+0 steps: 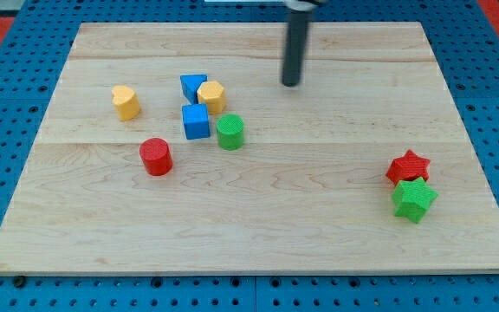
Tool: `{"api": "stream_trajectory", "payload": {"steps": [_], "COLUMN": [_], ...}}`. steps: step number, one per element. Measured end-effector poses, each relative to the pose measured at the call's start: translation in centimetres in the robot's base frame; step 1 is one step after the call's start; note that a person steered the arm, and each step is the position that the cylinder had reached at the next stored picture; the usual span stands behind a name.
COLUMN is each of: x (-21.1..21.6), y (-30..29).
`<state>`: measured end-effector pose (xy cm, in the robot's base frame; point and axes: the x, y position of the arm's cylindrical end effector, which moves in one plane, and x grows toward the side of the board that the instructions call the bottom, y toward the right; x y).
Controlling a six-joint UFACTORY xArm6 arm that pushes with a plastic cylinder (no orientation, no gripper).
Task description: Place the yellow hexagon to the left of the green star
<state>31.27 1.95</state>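
Observation:
A yellow hexagon-like block [211, 95] sits left of the board's middle, touching a blue block [193, 87] on its left. A second yellow block [126, 101], whose shape I cannot make out, lies further to the view's left. The green star [414, 199] lies at the view's lower right, touching the red star [407, 166] just above it. My tip [292, 84] rests on the board to the right of the yellow hexagon-like block, about a block's width and a half away, touching nothing.
A blue cube [196, 121] and a green cylinder [230, 132] sit just below the yellow hexagon-like block. A red cylinder [156, 157] lies lower left of them. The wooden board [258, 243] rests on a blue pegboard.

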Motion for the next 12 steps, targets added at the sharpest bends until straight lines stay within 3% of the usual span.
{"api": "stream_trajectory", "payload": {"steps": [2,3,4,6,9,10,12], "x": [-4.8,-5.5,-1.3,1.1,9.6,11.0,7.1], "y": [-17.9,-24.0,-22.7,-9.9,-0.3,0.4,-4.7]}}
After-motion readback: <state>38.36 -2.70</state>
